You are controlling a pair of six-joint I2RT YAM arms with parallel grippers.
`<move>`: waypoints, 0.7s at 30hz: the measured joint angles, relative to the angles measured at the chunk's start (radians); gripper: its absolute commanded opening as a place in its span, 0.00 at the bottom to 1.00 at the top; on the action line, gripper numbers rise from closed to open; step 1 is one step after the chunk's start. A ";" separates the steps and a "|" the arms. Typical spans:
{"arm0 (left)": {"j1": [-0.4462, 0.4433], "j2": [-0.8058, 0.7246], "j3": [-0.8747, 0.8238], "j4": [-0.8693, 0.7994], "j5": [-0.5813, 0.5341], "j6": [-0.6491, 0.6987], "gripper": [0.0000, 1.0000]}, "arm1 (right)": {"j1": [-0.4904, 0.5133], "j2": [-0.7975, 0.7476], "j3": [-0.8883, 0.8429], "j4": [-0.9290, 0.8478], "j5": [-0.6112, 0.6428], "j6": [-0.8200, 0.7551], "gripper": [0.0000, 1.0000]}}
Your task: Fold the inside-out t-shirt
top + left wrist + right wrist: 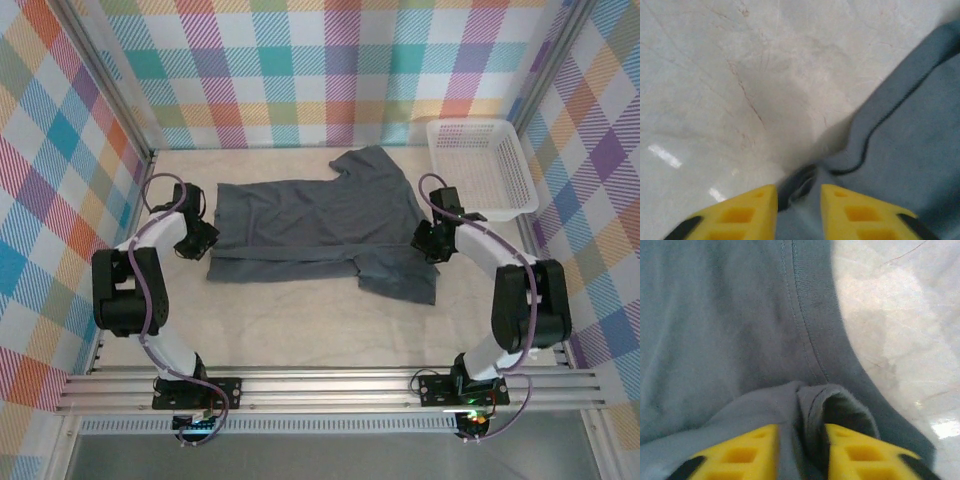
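The dark slate-grey t-shirt (320,215) lies spread across the middle of the table, its lower part folded over along a horizontal crease and one sleeve hanging toward the near right. My left gripper (207,243) sits at the shirt's left edge. In the left wrist view, the left gripper (799,192) is partly open above a fold of the t-shirt (910,150), with nothing held between its yellow fingers (752,210). At the right edge, my right gripper (428,243) is partly open above a bunched hem; in the right wrist view, that gripper (801,432) is over the t-shirt (730,330).
A white mesh basket (480,165) stands at the back right, close to the right arm. Bare pale table (300,330) stretches in front of the shirt. Checked walls enclose the table on three sides.
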 measured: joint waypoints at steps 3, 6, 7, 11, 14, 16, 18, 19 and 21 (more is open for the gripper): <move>-0.004 -0.011 0.000 -0.005 -0.012 0.002 0.49 | -0.003 -0.041 0.003 -0.023 0.010 -0.001 0.50; -0.011 -0.085 -0.001 -0.013 -0.028 0.018 0.49 | -0.013 -0.186 -0.041 -0.046 0.037 0.012 0.50; -0.019 -0.129 -0.006 -0.012 -0.029 0.029 0.49 | -0.016 -0.254 -0.075 -0.051 0.045 0.023 0.50; -0.111 -0.309 -0.047 0.006 -0.016 0.098 0.49 | -0.022 -0.470 -0.269 -0.086 0.055 0.069 0.51; -0.216 -0.418 -0.119 0.069 0.033 0.155 0.49 | -0.022 -0.477 -0.392 -0.110 0.034 0.081 0.51; -0.264 -0.459 -0.177 0.103 0.067 0.191 0.49 | -0.022 -0.439 -0.433 -0.117 0.011 0.077 0.47; -0.274 -0.475 -0.216 0.124 0.083 0.215 0.50 | -0.022 -0.406 -0.448 -0.102 -0.016 0.062 0.42; -0.275 -0.478 -0.229 0.130 0.086 0.225 0.49 | -0.022 -0.386 -0.450 -0.084 -0.029 0.053 0.37; -0.275 -0.480 -0.240 0.138 0.093 0.240 0.50 | -0.022 -0.350 -0.449 -0.042 -0.053 0.041 0.18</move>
